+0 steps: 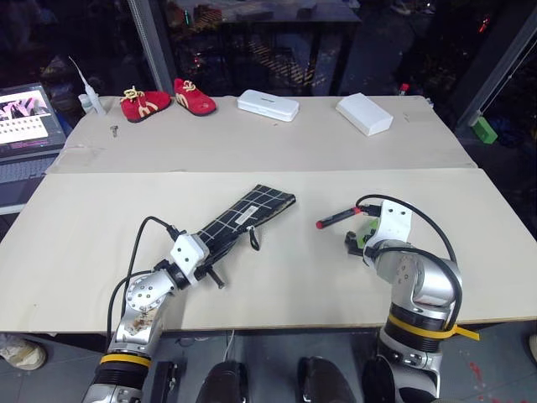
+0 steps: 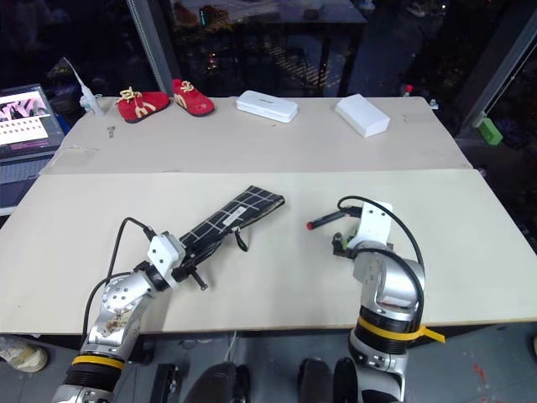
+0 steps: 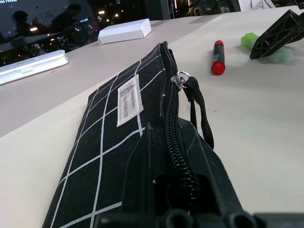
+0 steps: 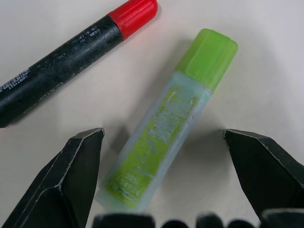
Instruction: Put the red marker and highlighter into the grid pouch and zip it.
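The flat black fabric grid pouch (image 1: 243,216) with white grid lines is held with its near end raised above the pale tabletop (image 1: 101,218), showing a small white sewn label (image 3: 128,100) whose print is too small to read. The left gripper (image 1: 204,267) is clamping its fingers fully shut on the pouch's near end, along the zipper, with the black pull cord (image 3: 199,111) trailing beside it. To the right of the pouch, the slim red marker (image 1: 337,219) with a dark middle band is lying on the tabletop, its barcode and tiny print unreadable. Just beyond the marker from the pouch, the chunky translucent light-green highlighter (image 4: 164,121) is lying flat, its lettering illegible. The right gripper (image 4: 166,156) is hovering over the highlighter, fingers (image 4: 78,166) spread wide either side of it, gripping nothing.
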Motion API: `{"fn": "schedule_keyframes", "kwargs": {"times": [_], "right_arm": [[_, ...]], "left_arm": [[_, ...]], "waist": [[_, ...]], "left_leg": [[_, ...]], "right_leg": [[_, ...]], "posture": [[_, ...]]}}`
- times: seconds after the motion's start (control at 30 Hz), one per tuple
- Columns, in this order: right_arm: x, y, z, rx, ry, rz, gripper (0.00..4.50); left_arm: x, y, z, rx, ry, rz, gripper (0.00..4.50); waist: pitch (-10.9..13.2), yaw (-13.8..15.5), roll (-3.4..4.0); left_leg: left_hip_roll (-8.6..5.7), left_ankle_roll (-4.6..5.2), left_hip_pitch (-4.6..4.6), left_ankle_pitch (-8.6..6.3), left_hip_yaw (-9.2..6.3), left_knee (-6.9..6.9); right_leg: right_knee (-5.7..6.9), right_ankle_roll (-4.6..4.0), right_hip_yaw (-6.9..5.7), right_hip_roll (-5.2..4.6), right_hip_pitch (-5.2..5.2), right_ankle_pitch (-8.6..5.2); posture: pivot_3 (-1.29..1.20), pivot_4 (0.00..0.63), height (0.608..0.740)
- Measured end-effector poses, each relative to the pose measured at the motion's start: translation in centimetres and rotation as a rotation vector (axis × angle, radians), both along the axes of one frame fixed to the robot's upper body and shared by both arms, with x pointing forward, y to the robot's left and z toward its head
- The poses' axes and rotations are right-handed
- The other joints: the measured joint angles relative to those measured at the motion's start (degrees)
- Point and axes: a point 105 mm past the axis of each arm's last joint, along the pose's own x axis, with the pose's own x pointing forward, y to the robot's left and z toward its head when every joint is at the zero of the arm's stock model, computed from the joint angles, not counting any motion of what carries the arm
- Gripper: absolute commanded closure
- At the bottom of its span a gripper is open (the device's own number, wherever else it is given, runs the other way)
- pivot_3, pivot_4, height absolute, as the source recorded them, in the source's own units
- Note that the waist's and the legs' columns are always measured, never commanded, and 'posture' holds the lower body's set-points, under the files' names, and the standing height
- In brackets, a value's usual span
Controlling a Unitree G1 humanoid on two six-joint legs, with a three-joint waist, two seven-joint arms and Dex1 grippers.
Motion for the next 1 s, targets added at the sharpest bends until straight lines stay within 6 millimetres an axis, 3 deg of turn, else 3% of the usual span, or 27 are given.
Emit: {"fn": "schedule_keyframes", "kwargs": {"times": [0.3, 0.67, 0.8, 0.87, 0.97, 1.0], "right_arm": [[-0.5, -1.6, -0.1, -0.007, 0.006, -0.093, 3.50], [-0.7, -1.4, -0.1, 0.036, -0.022, -0.119, 3.50], [0.5, -1.8, 0.5, 0.029, -0.092, -0.043, 3.50], [2.0, -3.2, 2.5, -0.092, -0.201, 0.040, 3.50], [3.8, -4.7, 8.9, -0.438, -0.477, 0.254, 3.50], [4.0, -4.6, 10.0, -0.500, -0.523, 0.312, 3.50]], "left_arm": [[0.0, 0.1, 0.1, -0.002, -0.004, 0.008, 4.50], [0.3, 0.2, 0.6, 0.007, -0.016, 0.008, 4.50], [0.4, 0.6, 0.9, 0.001, -0.020, 0.008, 4.50], [0.4, 0.5, 1.3, -0.020, -0.015, -0.007, 4.50], [0.0, 0.8, 2.0, -0.018, -0.016, -0.042, 4.50], [-0.1, 0.8, 2.1, -0.013, -0.018, -0.049, 4.50]], "waist": [[0.0, 0.0, -0.01], [0.0, -0.1, -0.01], [0.0, -0.3, 0.01], [0.1, -0.4, 0.13], [0.2, -0.4, 0.19], [0.2, -0.4, 0.17]], "left_leg": [[0.01, 0.00, -0.01, 0.00, 0.00, 0.00], [0.04, 0.00, -0.02, 0.00, 0.00, -0.02], [0.01, 0.00, -0.01, 0.00, 0.03, -0.02], [-0.05, 0.01, -0.05, 0.00, 0.05, -0.02], [-0.12, 0.05, -0.13, -0.03, 0.04, -0.07], [-0.13, 0.05, -0.14, -0.03, 0.03, -0.08]], "right_leg": [[-0.01, 0.00, 0.00, 0.00, 0.00, 0.00], [-0.02, 0.00, 0.00, 0.00, -0.02, -0.01], [-0.03, 0.00, 0.04, -0.03, -0.02, 0.00], [-0.06, 0.03, 0.10, -0.09, -0.07, -0.02], [-0.09, 0.12, 0.08, -0.02, -0.14, -0.08], [-0.10, 0.14, 0.07, 0.00, -0.15, -0.10]], "posture": [[0.00, 0.150, 0.740], [0.00, 0.150, 0.740], [0.00, 0.150, 0.740], [0.00, 0.150, 0.740], [0.00, 0.150, 0.740], [0.00, 0.150, 0.740]]}}
